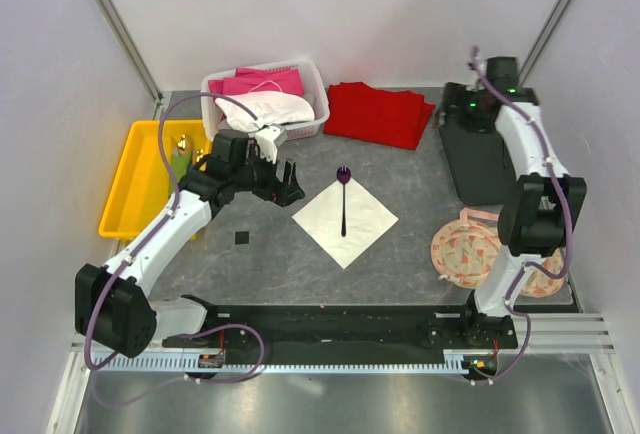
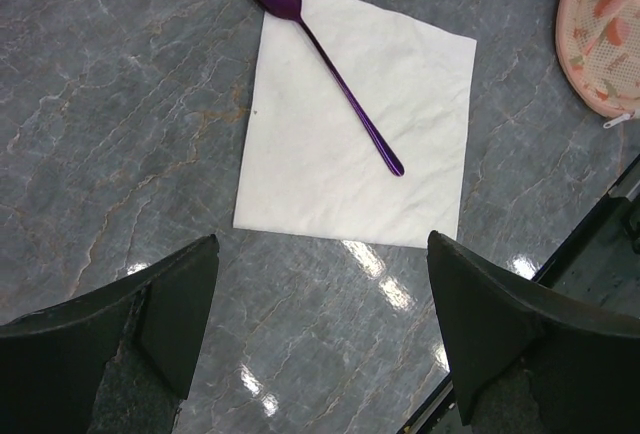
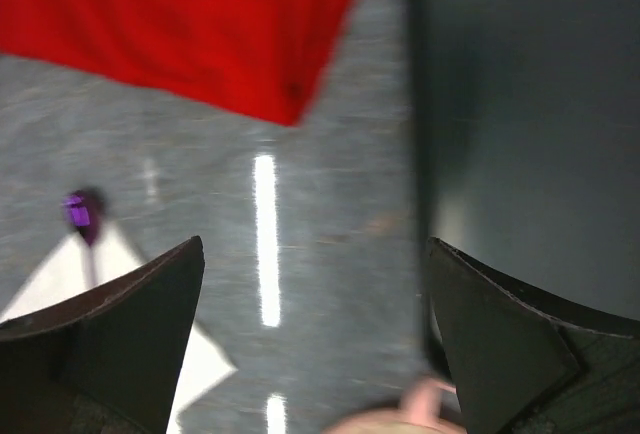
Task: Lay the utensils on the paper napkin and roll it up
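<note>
**Surface:** grey marbled desk (image 1: 260, 254), glossy, with lamp glare in both wrist views.

**Room:** plain white walls (image 1: 350, 14) on three sides, with metal posts in the far corners.

**On the desk:**
- yellow tray (image 1: 125, 194), far left
- white basket (image 1: 318, 89) of pink and white fabric, at the back
- folded red cloth (image 1: 380, 114), just beside the basket
- dark tray (image 1: 480, 164), right
- round patterned mesh bag, near right

**Paper napkin** (image 1: 345, 220): centre of the desk, flat, set as a diamond with one corner towards the arms.

**Purple utensil** (image 1: 343, 199): lies on the napkin along its diagonal. Its long axis runs far to near. The head lies over the far corner and the handle tip points at the arms.

**Other utensils:** possibly the green shapes in the yellow tray, too small to confirm.

**Left gripper** (image 2: 320, 284): spread wide, empty, left of the napkin.

**Right gripper** (image 3: 315, 294): spread wide, empty, at the dark tray's edge near the red cloth.
</note>
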